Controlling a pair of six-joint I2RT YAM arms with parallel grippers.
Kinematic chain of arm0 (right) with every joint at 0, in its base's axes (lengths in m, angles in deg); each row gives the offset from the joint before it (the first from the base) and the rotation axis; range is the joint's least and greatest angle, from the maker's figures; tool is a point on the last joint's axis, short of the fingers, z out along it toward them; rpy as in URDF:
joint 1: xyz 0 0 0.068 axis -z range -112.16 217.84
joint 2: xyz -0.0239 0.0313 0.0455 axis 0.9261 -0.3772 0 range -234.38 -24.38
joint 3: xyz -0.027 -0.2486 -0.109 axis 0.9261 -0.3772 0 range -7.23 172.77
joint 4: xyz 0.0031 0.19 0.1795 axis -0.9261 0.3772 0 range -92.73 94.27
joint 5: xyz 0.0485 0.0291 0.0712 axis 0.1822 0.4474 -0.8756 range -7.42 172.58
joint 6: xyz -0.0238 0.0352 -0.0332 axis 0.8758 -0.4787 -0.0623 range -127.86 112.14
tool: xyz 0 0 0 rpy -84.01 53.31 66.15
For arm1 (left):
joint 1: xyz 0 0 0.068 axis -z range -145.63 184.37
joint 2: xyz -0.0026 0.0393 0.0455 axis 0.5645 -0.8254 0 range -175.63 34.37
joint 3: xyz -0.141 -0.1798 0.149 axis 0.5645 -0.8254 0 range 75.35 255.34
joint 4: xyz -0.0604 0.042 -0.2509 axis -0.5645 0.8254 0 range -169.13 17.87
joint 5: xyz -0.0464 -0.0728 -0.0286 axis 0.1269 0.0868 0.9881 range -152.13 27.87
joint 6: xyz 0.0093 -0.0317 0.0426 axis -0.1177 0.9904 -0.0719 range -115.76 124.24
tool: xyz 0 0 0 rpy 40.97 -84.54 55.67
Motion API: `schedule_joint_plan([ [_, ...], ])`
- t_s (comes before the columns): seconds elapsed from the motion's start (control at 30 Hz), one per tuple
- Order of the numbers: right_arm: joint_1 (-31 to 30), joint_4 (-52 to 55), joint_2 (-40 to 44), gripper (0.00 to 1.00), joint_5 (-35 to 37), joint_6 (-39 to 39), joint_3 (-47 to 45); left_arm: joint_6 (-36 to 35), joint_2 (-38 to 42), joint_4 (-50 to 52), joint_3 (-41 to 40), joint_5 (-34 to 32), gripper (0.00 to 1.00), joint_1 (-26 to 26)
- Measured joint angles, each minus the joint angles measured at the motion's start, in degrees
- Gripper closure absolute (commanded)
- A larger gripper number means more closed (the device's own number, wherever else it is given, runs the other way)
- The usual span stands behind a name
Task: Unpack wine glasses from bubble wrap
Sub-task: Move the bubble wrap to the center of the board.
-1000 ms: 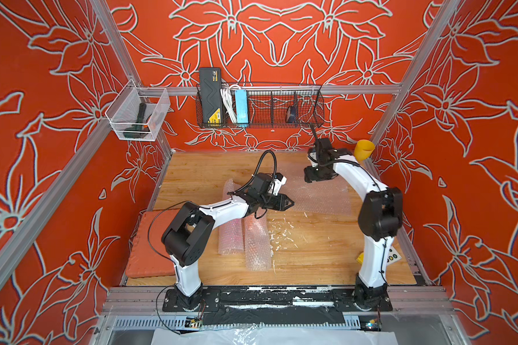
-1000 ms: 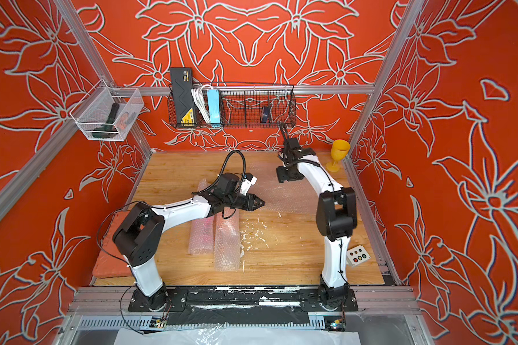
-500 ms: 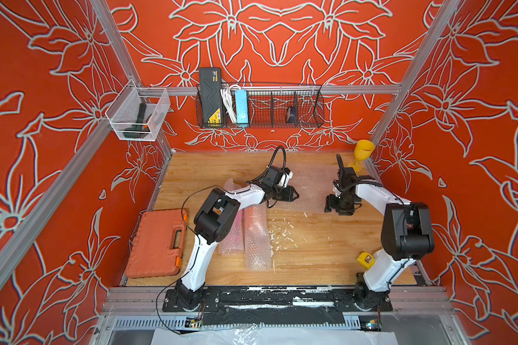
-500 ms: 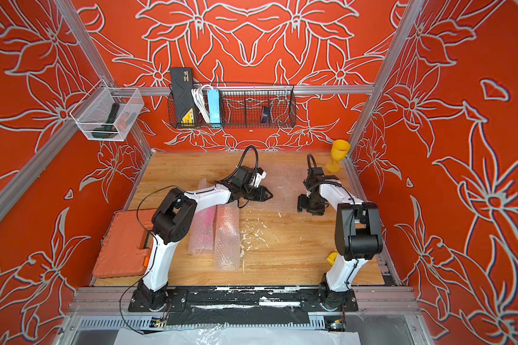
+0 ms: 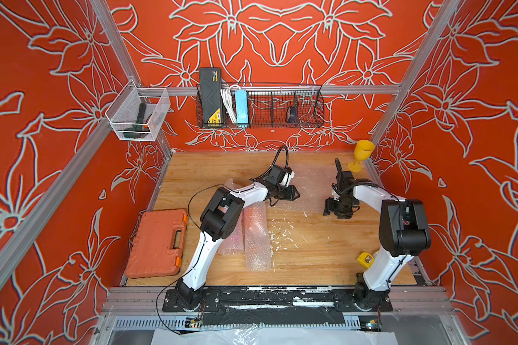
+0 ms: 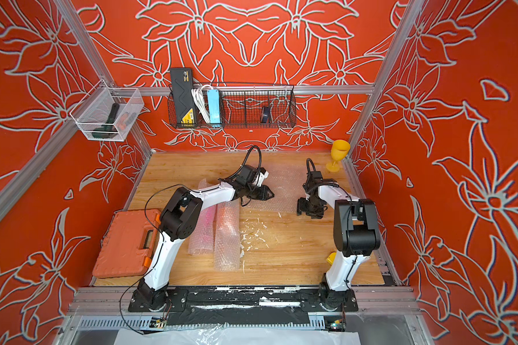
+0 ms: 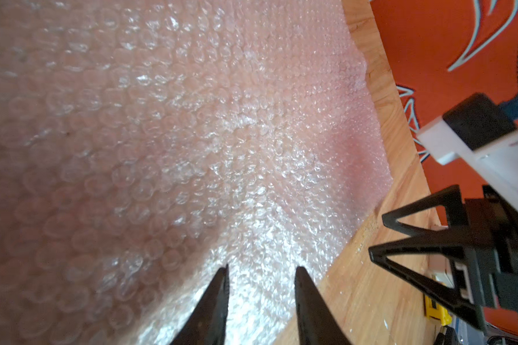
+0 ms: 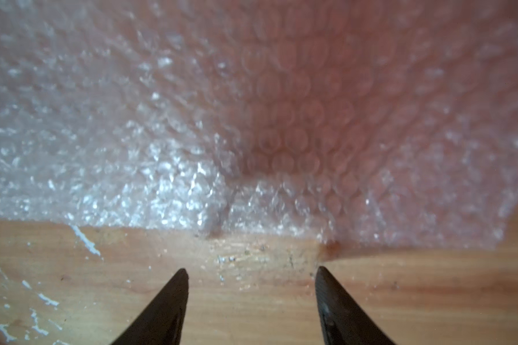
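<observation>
Motion in the last second belongs mostly to the right arm: from a spot up beside the yellow goblet [image 5: 363, 150], it is now down at the near right edge of the flat bubble wrap sheet [image 5: 310, 185]. The goblet stands upright and alone in the back right corner of the table [image 5: 311, 257], well apart from both arms, so that glass looks finished. The right fingers [image 8: 165, 304] are spread wide and empty over bare wood, just short of the sheet's edge. The left arm reaches further forward than a second ago. The left fingers [image 7: 213, 301] stand a little apart over the sheet's opposite side, seemingly gripping nothing, though the close view leaves it unclear whether their tips press the plastic. Two rolled tubes lie untouched near the left arm, a pink-tinted roll [image 6: 202, 230] and an orange-tinted roll [image 6: 228, 236], side by side. Judging by this, the arms are about to clear the spent sheet, with two glasses left to unwrap.
</observation>
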Motion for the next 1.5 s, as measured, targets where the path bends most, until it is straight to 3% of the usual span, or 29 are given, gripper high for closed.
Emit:
schedule_joint_plan([
  [0.27, 0.9, -2.0, -8.1, 0.32, 1.9, 0.9, 9.4, -0.3, -0.6, 1.5, 0.8, 0.1, 0.63, -0.6],
  [0.47, 1.7, -2.6, -12.3, 0.32, 1.9, 1.0, 15.3, -1.4, -6.4, 4.6, 10.9, -0.5, 0.63, -2.2],
  [0.8, 1.7, -3.1, -12.8, 0.32, 1.2, 1.0, 15.9, -2.1, -17.4, 9.9, 26.9, -1.3, 0.63, -4.0],
  [1.3, 1.6, -3.5, -12.8, 0.33, 0.4, 1.2, 16.4, -0.9, -17.8, 11.3, 29.1, -1.1, 0.62, -4.5],
  [1.5, 0.2, -1.3, -5.5, 0.33, 0.5, 1.5, 13.6, -1.0, -8.6, 12.0, 24.3, -1.5, 0.61, -4.4],
])
